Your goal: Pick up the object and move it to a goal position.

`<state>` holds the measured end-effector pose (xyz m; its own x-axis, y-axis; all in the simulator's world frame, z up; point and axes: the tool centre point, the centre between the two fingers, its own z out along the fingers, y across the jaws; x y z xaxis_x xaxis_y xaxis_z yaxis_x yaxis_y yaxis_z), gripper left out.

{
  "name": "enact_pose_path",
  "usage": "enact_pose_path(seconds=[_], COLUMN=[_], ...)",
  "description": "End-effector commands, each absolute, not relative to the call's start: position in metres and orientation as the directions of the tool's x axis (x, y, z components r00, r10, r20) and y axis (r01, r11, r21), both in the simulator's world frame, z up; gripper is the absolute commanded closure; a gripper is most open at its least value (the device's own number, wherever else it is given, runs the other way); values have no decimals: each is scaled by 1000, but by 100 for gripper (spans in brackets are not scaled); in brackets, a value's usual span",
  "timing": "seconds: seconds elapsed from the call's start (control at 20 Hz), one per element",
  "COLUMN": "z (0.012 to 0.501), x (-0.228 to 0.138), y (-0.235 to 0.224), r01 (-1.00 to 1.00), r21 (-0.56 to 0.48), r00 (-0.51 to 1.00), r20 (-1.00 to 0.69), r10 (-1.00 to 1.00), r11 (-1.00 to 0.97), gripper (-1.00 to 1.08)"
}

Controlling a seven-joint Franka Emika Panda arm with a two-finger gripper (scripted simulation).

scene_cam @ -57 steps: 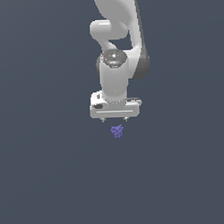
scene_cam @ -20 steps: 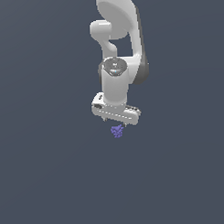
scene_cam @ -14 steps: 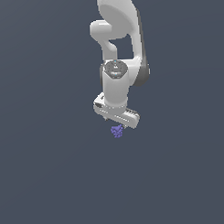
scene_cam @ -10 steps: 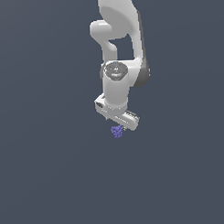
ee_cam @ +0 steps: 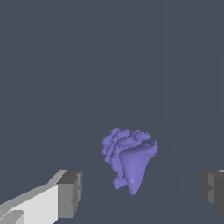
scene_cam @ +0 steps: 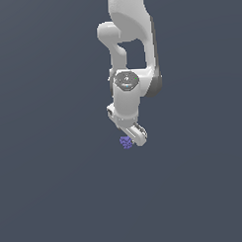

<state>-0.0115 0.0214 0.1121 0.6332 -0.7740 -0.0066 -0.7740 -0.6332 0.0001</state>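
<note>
The gripper [scene_cam: 132, 136] is seen hanging directly above the object [scene_cam: 126, 142], a small purple-blue lumpy cluster lying on the plain dark surface [scene_cam: 56, 194]. Compared with the view from a few seconds ago, the hand has been rotated about its vertical axis: the white crossbar, once presented broadside to the exterior view, is now turned diagonally, so that one end is shown beside the object and the other at the upper left. The object itself has not been shifted; it is found at the same spot beneath the wrist as before.

In the wrist view the gripper [ee_cam: 140, 192] is shown with its jaws spread wide apart, one grey pad [ee_cam: 70, 193] on each side of the object [ee_cam: 129, 159] and neither touching it. The object is framed between the pads, somewhat nearer one pad than the other, with its tapered end pointed toward the camera's lower edge and its beaded side facing the nearer pad.

The rotation is judged to be an alignment step: the closing line of the pads has been set across the narrower width of the cluster. The pick is therefore taken as not yet begun, and a descent around the object followed by a closing is judged to be what remains before any carry. No goal marker is visible in either view, so the distance left cannot be told.
</note>
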Motion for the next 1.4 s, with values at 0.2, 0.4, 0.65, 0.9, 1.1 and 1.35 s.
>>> enact_pose_path(seconds=[0.2,0.4,0.65,0.9,1.1,1.35], z=[104,99,95,92,91,90], x=[-12,-13,-13,-14,-14,-14], y=[23,24,25,26,26,26], r01=[-875,-919,-951,-968,-973,-973], r21=[1,1,1,0,0,0], r00=[485,395,308,251,230,231], r20=[-5,-4,-2,-1,0,0], r10=[-875,-919,-951,-968,-973,-973], r11=[-485,-395,-308,-251,-230,-231], gripper=[-92,-92,-92,-92,-92,-92])
